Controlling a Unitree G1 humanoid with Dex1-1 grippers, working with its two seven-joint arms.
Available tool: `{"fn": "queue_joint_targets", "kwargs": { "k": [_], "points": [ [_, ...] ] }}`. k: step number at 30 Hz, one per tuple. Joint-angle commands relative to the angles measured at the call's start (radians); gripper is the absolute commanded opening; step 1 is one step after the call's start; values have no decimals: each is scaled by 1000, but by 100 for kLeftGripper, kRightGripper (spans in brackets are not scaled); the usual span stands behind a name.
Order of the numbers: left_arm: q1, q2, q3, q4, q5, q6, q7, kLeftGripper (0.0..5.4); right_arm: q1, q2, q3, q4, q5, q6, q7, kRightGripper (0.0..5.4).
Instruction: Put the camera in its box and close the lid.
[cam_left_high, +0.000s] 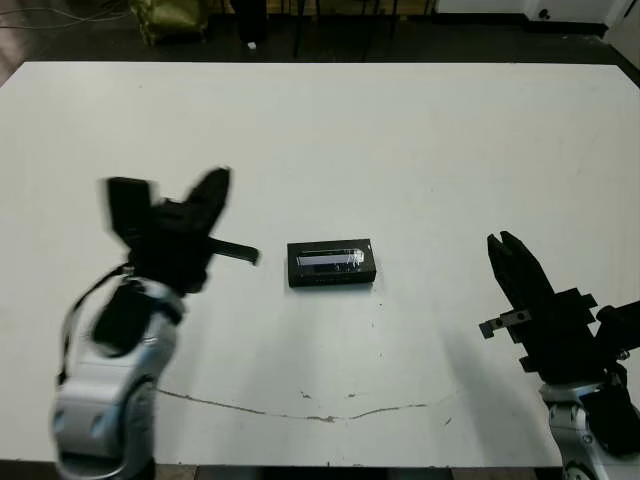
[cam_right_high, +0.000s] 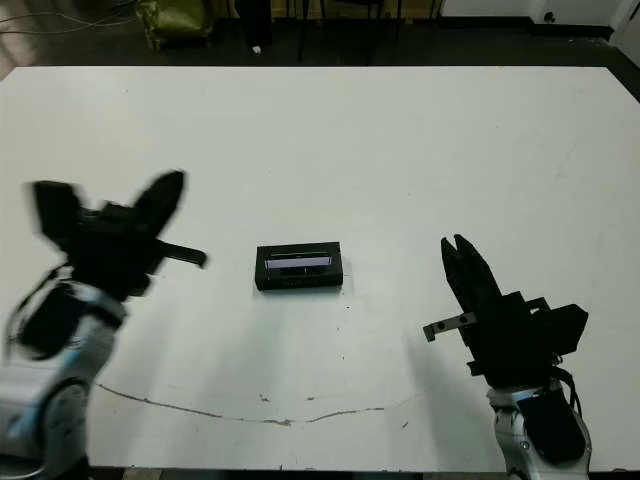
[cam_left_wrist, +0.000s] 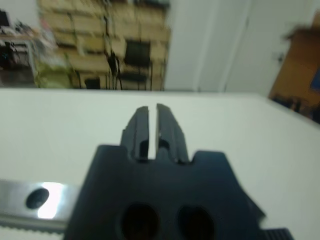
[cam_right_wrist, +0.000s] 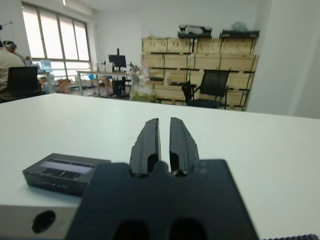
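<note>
While both end effectors sit narrow and empty, lid on box, black, glossy silvery window strip

the lid with its glossy strip lies flat, closed on the box, mid-table.

Small lettering on the box's side

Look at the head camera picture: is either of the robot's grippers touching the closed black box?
No. The box lies alone mid-table under its lid, with the left gripper and right gripper both off to its sides.
</note>
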Motion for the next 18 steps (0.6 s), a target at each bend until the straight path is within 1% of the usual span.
{"fn": "queue_joint_targets", "kwargs": {
  "k": [1,2,4,6,9,11,14,16,18],
  "points": [
    [44,32,98,6,-85,-73,-22,3,-8,2,-10,22,-17,-3,-13,0],
    [59,40,123,26,-106,-110,-36,3,-12,4,-11,23,-25,0,-23,0],
    [100,49,146,85,-100,-217,-60,3,-22,8,-13,26,-44,1,-41,0],
    [139,45,143,171,-43,-375,-75,3,-31,13,-13,24,-62,19,-68,0],
    [177,35,133,329,48,-651,-86,3,-50,34,-8,36,-108,38,-129,0],
    [192,9,118,399,84,-781,-64,3,-65,53,-5,51,-114,56,-159,0],
    [207,-17,86,446,114,-885,-28,3,-79,67,-2,67,-117,76,-179,0],
    [222,-28,62,442,137,-895,3,3,-81,75,4,64,-130,90,-194,0],
    [231,-32,43,443,138,-899,20,3,-76,80,10,53,-145,101,-205,0]
  ]
}}
